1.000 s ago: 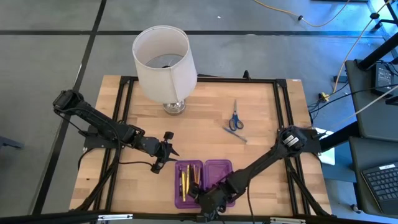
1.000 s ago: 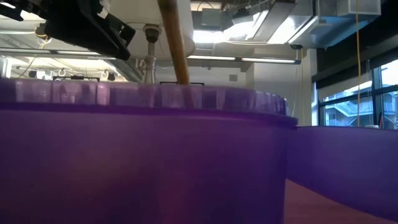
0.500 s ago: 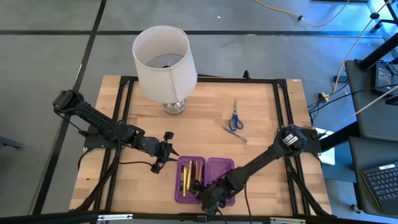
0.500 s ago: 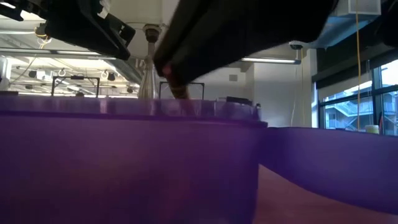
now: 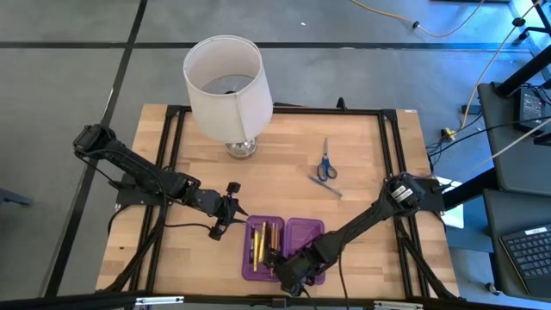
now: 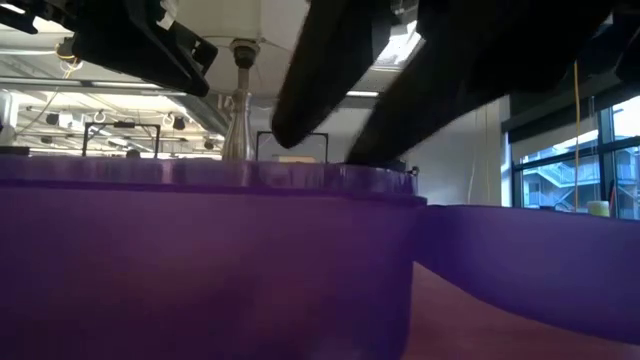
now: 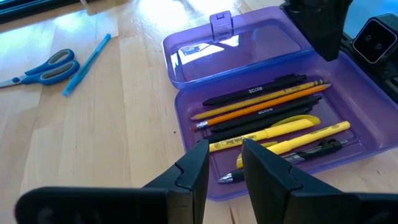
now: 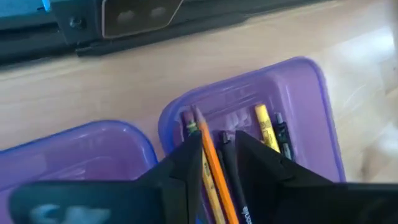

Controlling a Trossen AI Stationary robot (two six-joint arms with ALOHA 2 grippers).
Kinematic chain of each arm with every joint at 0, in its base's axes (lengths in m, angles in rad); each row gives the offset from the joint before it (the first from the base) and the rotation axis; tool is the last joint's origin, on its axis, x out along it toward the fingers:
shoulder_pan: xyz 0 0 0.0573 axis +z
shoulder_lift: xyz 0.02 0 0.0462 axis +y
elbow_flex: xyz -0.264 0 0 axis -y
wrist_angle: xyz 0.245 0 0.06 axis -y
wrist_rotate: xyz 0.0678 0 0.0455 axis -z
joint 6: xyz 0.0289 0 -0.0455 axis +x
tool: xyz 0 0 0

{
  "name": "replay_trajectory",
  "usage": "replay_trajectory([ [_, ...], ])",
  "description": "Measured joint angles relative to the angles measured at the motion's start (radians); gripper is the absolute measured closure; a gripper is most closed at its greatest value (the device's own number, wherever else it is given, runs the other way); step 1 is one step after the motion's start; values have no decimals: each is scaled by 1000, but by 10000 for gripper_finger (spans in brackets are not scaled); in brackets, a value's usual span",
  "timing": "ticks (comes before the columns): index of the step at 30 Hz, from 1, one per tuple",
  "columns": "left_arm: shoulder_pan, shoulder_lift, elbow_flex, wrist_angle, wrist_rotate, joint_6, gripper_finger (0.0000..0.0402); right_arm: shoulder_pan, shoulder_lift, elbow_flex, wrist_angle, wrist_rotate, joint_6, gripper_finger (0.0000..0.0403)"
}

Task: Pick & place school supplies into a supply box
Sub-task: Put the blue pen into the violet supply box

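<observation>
The purple supply box (image 5: 303, 226) lies open near the table's front edge. Its left half (image 7: 186, 118) holds an orange pencil (image 7: 267, 104), dark pens (image 7: 255, 92) and yellow pens (image 7: 280, 130), all lying flat. My right gripper (image 5: 277, 261) is open over that half's near end. Its fingers (image 6: 300, 100) stand apart just above the rim, on either side of the orange pencil (image 8: 205, 140), holding nothing. My left gripper (image 5: 234, 209) hangs open left of the box, clear of it. Blue-handled scissors (image 5: 325, 162) lie flat at the far right, with a blue pen (image 7: 87, 55) beside them.
A white-shaded lamp (image 5: 225, 82) stands at the far left centre, its metal foot (image 6: 237, 120) beyond the box. The box's right half (image 5: 306, 237) lies open with nothing in it. Bare wood stretches between the box and the scissors.
My right gripper has gone down into the box's left half, carrying the orange pencil steeply tilted. It has then opened and let go. The pencil now lies flat among the others. The box has shifted a little on the table.
</observation>
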Motion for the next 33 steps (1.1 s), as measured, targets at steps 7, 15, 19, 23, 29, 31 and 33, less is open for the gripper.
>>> replay_trajectory([
  [7,0,0,0,0,0,-1,313,-12,-127,-1,-156,81,139,303],
  [15,0,0,0,1,0,-1,313,-151,-350,-34,-538,148,734,303],
  [19,0,0,0,1,0,-1,313,-232,-470,-165,-659,284,1032,303],
  [23,0,0,0,0,0,-2,313,-307,-598,-352,-680,260,1214,303],
  [29,0,0,0,0,0,-1,313,-449,-695,-556,-641,143,1459,303],
  [31,0,0,0,0,0,-1,313,-493,-694,-596,-604,118,1464,303],
  [33,0,0,0,0,0,-1,313,-538,-684,-633,-567,78,1439,303],
])
